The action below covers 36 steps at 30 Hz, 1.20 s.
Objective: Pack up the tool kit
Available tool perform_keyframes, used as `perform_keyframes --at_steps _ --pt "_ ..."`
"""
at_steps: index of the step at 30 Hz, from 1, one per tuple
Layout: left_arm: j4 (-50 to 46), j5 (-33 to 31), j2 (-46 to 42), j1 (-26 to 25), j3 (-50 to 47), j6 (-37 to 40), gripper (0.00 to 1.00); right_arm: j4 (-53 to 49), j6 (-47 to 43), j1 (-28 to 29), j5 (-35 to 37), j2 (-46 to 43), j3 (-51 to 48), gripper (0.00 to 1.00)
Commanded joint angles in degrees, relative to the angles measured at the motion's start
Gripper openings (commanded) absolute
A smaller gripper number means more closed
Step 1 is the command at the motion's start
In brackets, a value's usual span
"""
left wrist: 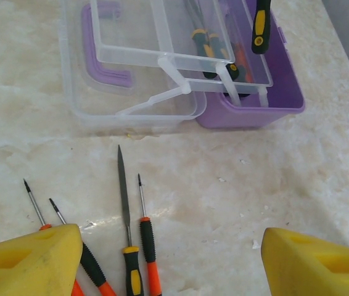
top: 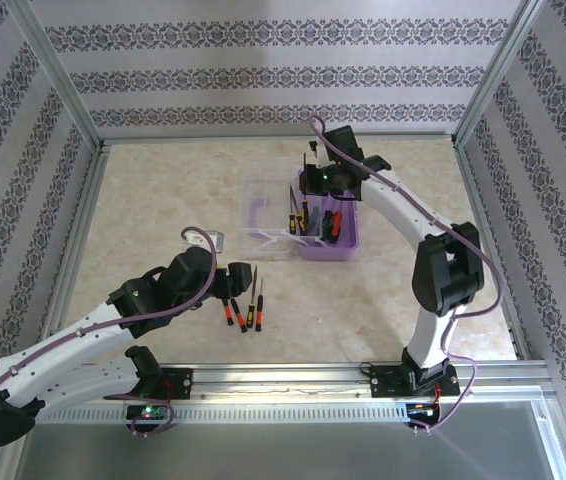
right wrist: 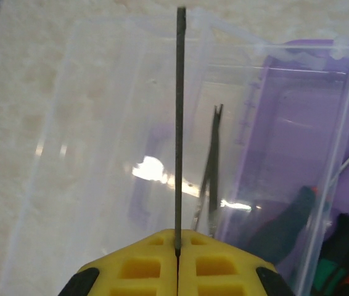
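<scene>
Top external view, as I log it from my station: the purple box (top: 346, 248) sits just right of centre on the marbled table (top: 153, 190), with its clear lid (top: 263, 205) swung open and lying flat at the box's left side. Handles in black, yellow, green and orange-red show inside the box. The right gripper (top: 310, 182) hangs over the box's upper left corner. The left gripper (top: 231, 283) is below and left of the lid, well above the table. Four loose tools (top: 243, 310) lie side by side just right of it, in the lower middle of the frame, apart from the box. Left wrist view: I see the yellow fingers (left wrist: 32, 262) spread wide at the two lower corners, gripping nothing. Entries along the bottom, left to right: two slim drivers (left wrist: 91, 265), their handles partly hidden by the left finger; a flat file (left wrist: 124, 185) with a black-and-yellow handle; a black-and-orange screwdriver (left wrist: 148, 246) just beside the file. At the top, a purple handle (left wrist: 103, 68) shows through the lid, and a clear inner tray (left wrist: 180, 43) lies across the box. Right wrist view: the jaws are pressed together on a thin-shafted tool (right wrist: 179, 123), pinching its dark shaft, which runs straight up the frame over the lid and tray. Green-and-black handles (right wrist: 341, 246) sit in the box at lower right.
</scene>
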Motion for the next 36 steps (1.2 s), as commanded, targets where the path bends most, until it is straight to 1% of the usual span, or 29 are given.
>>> perform_keyframes --at_steps 1,6,14,23,30,32,34,36 --pt "-2.45 -1.55 -0.37 0.67 0.49 -0.19 0.76 -7.79 -5.13 -0.59 2.38 3.04 4.04 0.07" --pt "-1.94 -1.09 1.12 0.76 1.20 0.28 0.74 -7.68 -4.67 -0.70 1.81 6.55 4.86 0.07" --pt "-0.54 0.07 1.62 0.94 0.43 -0.38 0.74 -4.00 -0.25 -2.01 -6.76 9.71 3.70 0.08" --pt "-0.61 0.03 1.46 1.10 0.39 -0.34 0.74 -3.44 3.93 -2.59 -7.39 11.52 4.46 0.08" --pt "-0.45 0.53 1.39 1.20 0.29 -0.49 0.74 -0.79 8.39 -2.68 -12.48 13.00 4.67 0.08" --pt "-0.79 0.75 1.38 1.20 0.35 -0.59 0.74 -0.86 8.41 -2.73 -12.13 13.17 4.69 0.09" --pt "-1.12 0.81 1.11 1.20 0.29 -0.72 0.74 -1.20 8.19 -2.77 -11.62 13.06 4.59 0.12" --pt "-1.48 0.66 0.72 1.16 0.15 -0.86 0.74 -1.40 8.29 -2.85 -11.54 12.82 4.41 0.19"
